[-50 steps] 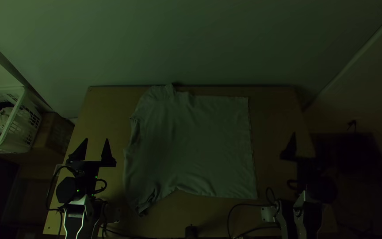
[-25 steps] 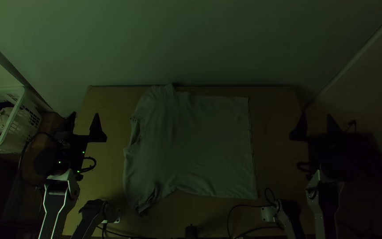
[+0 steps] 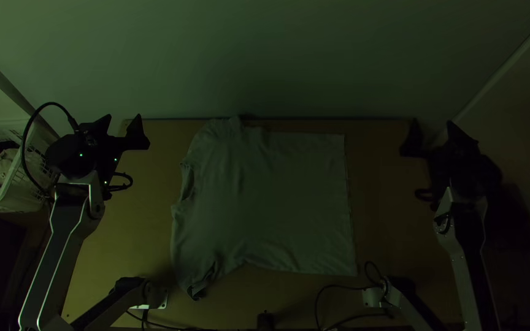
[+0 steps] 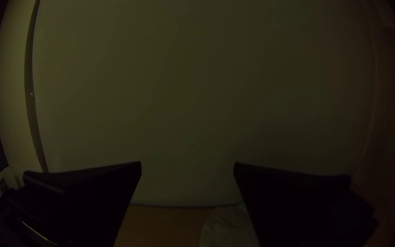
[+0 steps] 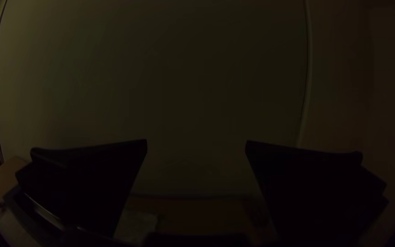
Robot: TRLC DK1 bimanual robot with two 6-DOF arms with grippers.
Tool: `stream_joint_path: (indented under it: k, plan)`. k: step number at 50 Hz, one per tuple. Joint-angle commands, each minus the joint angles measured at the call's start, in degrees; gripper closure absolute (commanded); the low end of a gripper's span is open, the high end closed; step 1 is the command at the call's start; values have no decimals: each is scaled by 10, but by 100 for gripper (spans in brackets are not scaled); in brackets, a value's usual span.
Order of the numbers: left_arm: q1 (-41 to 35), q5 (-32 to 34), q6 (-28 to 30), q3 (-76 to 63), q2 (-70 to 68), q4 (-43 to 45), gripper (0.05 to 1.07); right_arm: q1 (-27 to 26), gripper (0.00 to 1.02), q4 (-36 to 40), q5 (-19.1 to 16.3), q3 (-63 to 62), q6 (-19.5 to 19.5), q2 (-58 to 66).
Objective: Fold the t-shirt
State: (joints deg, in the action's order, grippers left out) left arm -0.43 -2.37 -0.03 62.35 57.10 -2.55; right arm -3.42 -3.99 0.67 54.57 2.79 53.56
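One t-shirt, long axis crosswise, collar seemingly leftward, hem rightward.

The pale t-shirt lies spread out before me on the table, around the middle, not folded over on itself in any way I can make out. Its hem faces my right, running nearly straight from the far side to the near side. I see the shoulder end on my left, with an uneven outline and a rumpled opening midway along it. The far left part reaches the tabletop's far edge; the near left part tapers toward me into a small crumpled bunch. Soft wrinkles cross the body, which is smoother toward the hem.
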Motion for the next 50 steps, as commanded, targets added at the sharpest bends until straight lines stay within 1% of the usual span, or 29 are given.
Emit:
stream_joint_path:
  k: [1, 4, 13, 18, 24, 31, 36, 44, 50]
  plan:
    - [-13, -3, -15, 53, 34, -4, 10, 13, 4, 13, 5, 41, -9, 35]
    - [-17, -2, -24, 74, 57, -18, 10, 17, 4, 21, 5, 62, -9, 58]
    - [-41, 1, -40, 137, 131, -47, 10, 32, 4, 85, 5, 144, -10, 142]
    - [-47, 5, -53, 169, 175, -59, 10, 32, 4, 112, 5, 191, -33, 193]
    - [-41, 26, -68, 219, 237, -87, 10, 35, 4, 143, 5, 242, -45, 251]
    - [-34, 40, -81, 281, 311, -120, 10, 50, 4, 155, 5, 275, -59, 302]
    - [-26, 41, -90, 324, 363, -142, 10, 55, 4, 182, 5, 302, -88, 341]
    - [-18, 55, -113, 400, 447, -201, 10, 65, 4, 201, 6, 326, -111, 393]
    - [-16, 55, -117, 470, 525, -272, 11, 70, 4, 217, 6, 353, -120, 435]
